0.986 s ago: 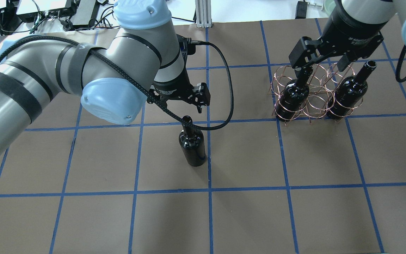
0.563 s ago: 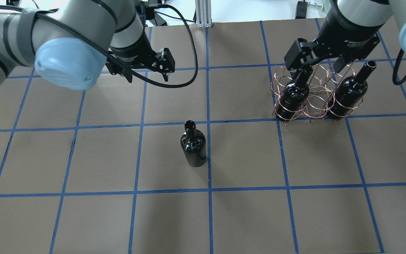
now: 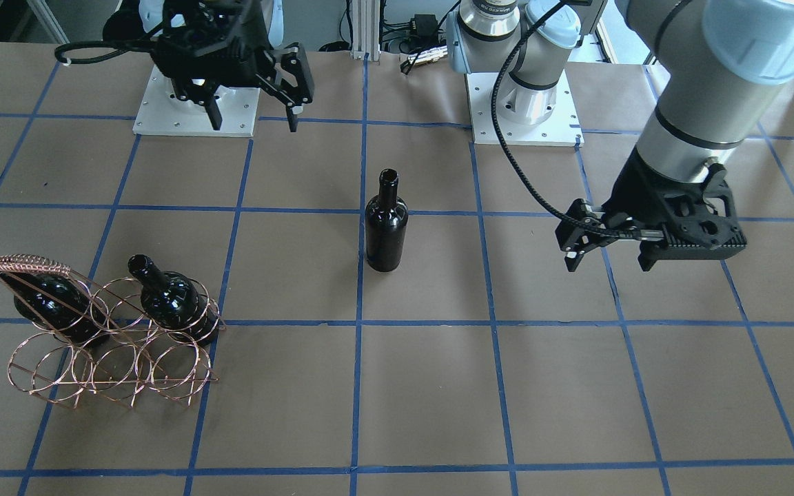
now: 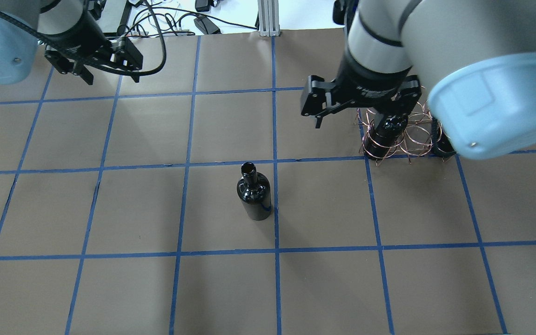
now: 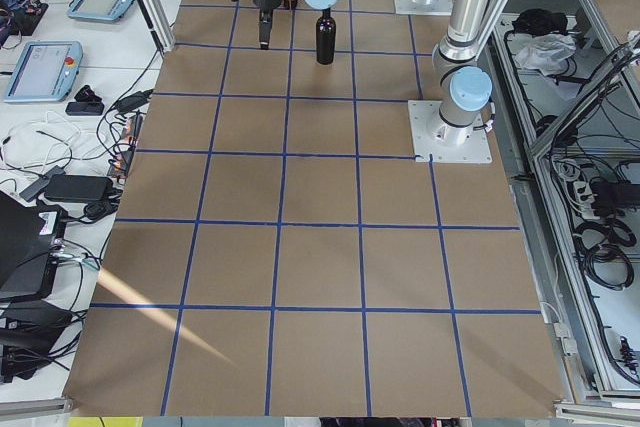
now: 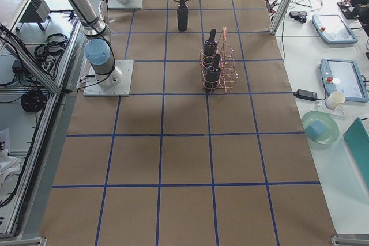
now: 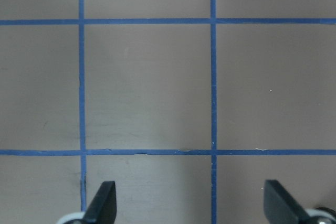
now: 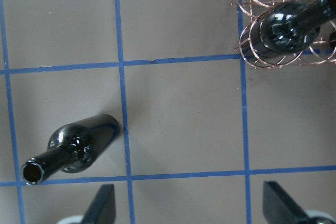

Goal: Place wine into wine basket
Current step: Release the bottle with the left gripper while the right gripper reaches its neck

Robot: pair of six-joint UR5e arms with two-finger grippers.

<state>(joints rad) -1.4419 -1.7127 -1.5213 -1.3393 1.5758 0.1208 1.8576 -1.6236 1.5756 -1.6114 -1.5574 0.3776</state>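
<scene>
A black wine bottle [image 4: 254,195] stands upright alone mid-table, also in the front view [image 3: 386,227] and the right wrist view [image 8: 79,148]. The copper wire basket [image 3: 114,348] [image 4: 416,136] holds two more bottles [image 3: 52,303] [image 3: 173,300] in its end rings, with an open ring between them. My right gripper [image 4: 354,118] [image 8: 189,208] is open and empty, high up between the lone bottle and the basket. My left gripper [image 4: 93,70] [image 3: 608,265] [image 7: 189,208] is open and empty over bare table, far left of the bottle.
The table is brown paper with a blue tape grid [image 7: 212,93]. The arms' base plates [image 3: 524,110] sit at the robot's edge. My right arm's elbow [image 4: 486,102] hides part of the basket in the overhead view. Tablets and cables lie off the table ends [image 6: 331,27].
My left gripper has moved from just above the lone bottle's mouth to the far left. My right gripper has moved from above the basket's bottle neck left toward the middle.
</scene>
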